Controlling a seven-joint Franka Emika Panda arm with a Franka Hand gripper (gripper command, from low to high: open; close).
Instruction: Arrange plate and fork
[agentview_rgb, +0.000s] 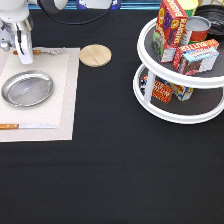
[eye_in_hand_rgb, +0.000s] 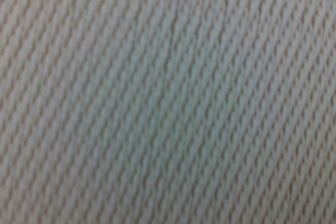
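Fork (agentview_rgb: 47, 51) under gripper (agentview_rgb: 25, 59), ext. only

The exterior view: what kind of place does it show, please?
Probably a mock dining table for robot trials: a placemat carries a plate, fork and knife; a two-tier turntable holds boxed groceries. The gripper sits at the fork.

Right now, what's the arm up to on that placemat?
The gripper is down at the placemat's edge toward the exterior view's top, right over the fork, whose handle is partly hidden behind it. The plate sits on the mat just below, and a knife lies near the mat's bottom edge. The wrist view shows only woven mat fabric. A wooden coaster lies off the mat to the right.
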